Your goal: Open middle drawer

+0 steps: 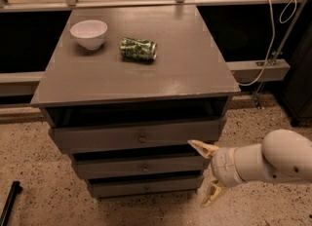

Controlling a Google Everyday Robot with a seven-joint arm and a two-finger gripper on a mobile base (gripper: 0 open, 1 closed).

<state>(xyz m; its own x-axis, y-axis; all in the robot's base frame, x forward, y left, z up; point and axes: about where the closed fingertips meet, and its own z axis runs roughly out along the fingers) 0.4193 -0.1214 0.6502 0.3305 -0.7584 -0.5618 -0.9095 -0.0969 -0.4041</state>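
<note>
Smooth white arm (287, 159), perhaps cream-tipped jaws, lower right.

The gripper (202, 174), its two tan fingers (199, 146) spread wide apart, hangs before the right end of the middle drawer (112, 167) of a grey cabinet (195, 74), whose top carries a white bowl (89, 33) near its back left corner and, just beside it, a green can (139, 49) lying on its side.
</note>
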